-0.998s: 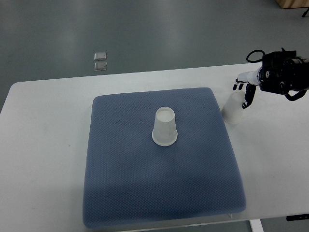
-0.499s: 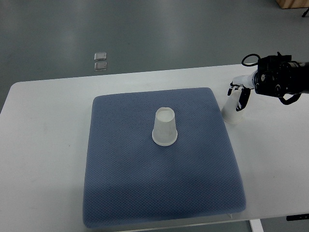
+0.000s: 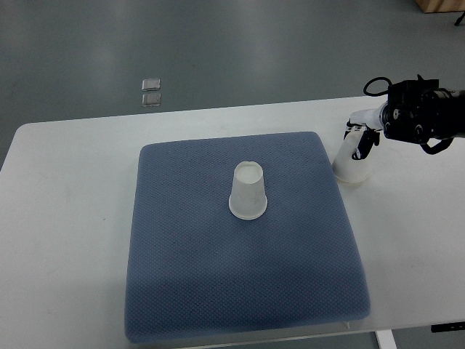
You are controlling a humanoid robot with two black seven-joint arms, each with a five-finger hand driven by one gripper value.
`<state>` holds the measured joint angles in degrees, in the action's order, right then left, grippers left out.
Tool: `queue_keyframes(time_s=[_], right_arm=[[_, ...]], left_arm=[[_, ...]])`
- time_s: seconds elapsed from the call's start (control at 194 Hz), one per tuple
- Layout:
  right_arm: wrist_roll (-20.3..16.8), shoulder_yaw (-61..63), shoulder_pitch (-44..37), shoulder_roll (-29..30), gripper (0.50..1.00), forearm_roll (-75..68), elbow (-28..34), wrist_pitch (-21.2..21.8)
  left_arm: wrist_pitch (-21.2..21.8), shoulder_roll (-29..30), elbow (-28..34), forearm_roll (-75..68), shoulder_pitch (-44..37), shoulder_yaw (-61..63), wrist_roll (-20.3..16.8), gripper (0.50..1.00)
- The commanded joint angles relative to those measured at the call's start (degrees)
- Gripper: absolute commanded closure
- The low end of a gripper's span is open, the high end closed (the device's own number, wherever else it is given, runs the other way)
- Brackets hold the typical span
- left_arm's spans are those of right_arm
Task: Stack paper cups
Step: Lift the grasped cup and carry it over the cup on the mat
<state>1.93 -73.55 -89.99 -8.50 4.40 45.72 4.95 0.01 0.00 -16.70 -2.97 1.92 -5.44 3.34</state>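
One white paper cup (image 3: 248, 191) stands upside down near the middle of the blue mat (image 3: 240, 276). A second white paper cup (image 3: 351, 162), also upside down, rests on the white table just off the mat's right edge. My right hand (image 3: 361, 139) reaches in from the right edge and its fingers (image 3: 368, 144) wrap the upper part of this second cup. The cup's wide rim looks to be down on the table. My left arm does not show.
The white table (image 3: 73, 218) carries the mat. Two small clear squares (image 3: 151, 91) lie on the grey floor beyond the table's far edge. My black forearm (image 3: 425, 120) with its cable hangs over the table's right side.
My right hand has shifted slightly left and closed around the top of the cup by the mat. The middle cup is unmoved.
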Motion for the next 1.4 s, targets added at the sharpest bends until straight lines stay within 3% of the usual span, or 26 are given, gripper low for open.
queue_keyframes(time_s=[0.0,0.18,0.345,0.463,0.597,0.793,1.065,1.395], right_arm=[[0.1,-0.7,-3.4,-0.6,0.948,0.3,0.9,0.6],[0.3,-1.1,-16.8,-4.2,0.946,3.2,10.4,3.7],[0.5,-1.1,-34.5,-8.4,0.944,9.3,19.5,12.0],[0.9,-1.1,-44.3,-9.6,0.946,10.8,21.6,19.7],[0.9,-1.1,-50.2,-9.6,0.944,11.0,23.0,23.4],[1.0,-0.9,-54.9,-8.9,0.944,11.0,26.7,24.1],[1.0,5.2,-55.5,-6.4,0.944,7.2,27.3,23.8],[0.9,10.9,-53.5,3.7,0.942,-3.5,27.2,21.0]], left_arm=[[0.0,0.0,0.0,0.0,0.0,0.0,0.0,0.5],[-0.1,0.0,-0.1,0.0,0.0,0.1,0.0,0.5],[-0.1,0.0,-0.6,0.0,0.0,0.1,0.0,0.5],[-0.2,0.0,-0.7,0.0,0.0,0.1,0.0,0.5],[-0.2,0.0,-0.7,0.0,0.0,0.1,0.0,0.5],[-0.2,0.0,-0.5,0.0,0.0,0.1,0.0,0.5],[-0.2,0.0,-0.4,0.0,0.0,0.1,0.0,0.5],[-0.2,0.0,-0.4,0.0,0.0,0.1,0.0,0.5]])
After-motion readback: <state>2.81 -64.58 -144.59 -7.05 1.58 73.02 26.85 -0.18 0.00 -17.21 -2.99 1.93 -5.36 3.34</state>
